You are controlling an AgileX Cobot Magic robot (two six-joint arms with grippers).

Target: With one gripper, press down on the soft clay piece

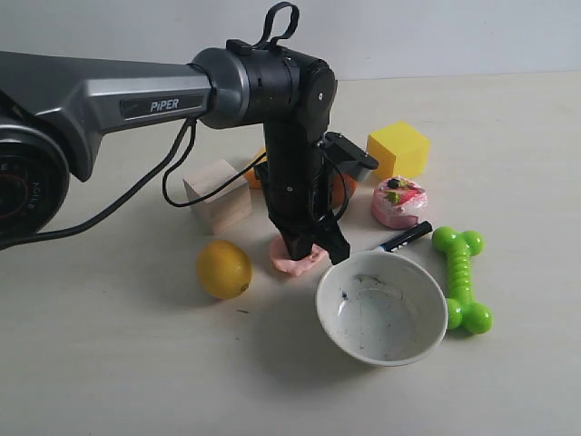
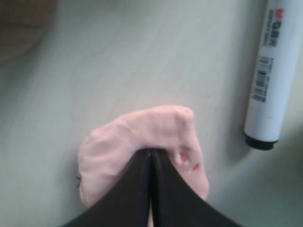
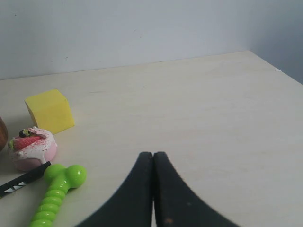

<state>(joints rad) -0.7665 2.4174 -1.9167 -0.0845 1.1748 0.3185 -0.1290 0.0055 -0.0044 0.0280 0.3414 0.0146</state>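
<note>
The soft clay piece [image 1: 292, 262] is a flat pale pink blob lying on the table between the lemon and the bowl. My left gripper [image 1: 301, 249] points straight down with its shut tips pushed onto the clay. In the left wrist view the clay [image 2: 118, 146] bulges up around the closed black fingertips [image 2: 135, 175], and the gripper [image 2: 150, 152] holds nothing. My right gripper [image 3: 153, 155] is shut and empty above bare table; it does not show in the exterior view.
Around the clay stand a lemon [image 1: 223, 269], a white bowl [image 1: 381, 307], a wooden block [image 1: 218, 193] and a marker [image 1: 405, 238]. A pink toy cake [image 1: 398, 202], a yellow cube [image 1: 398, 149] and a green toy bone [image 1: 463, 277] lie to the right.
</note>
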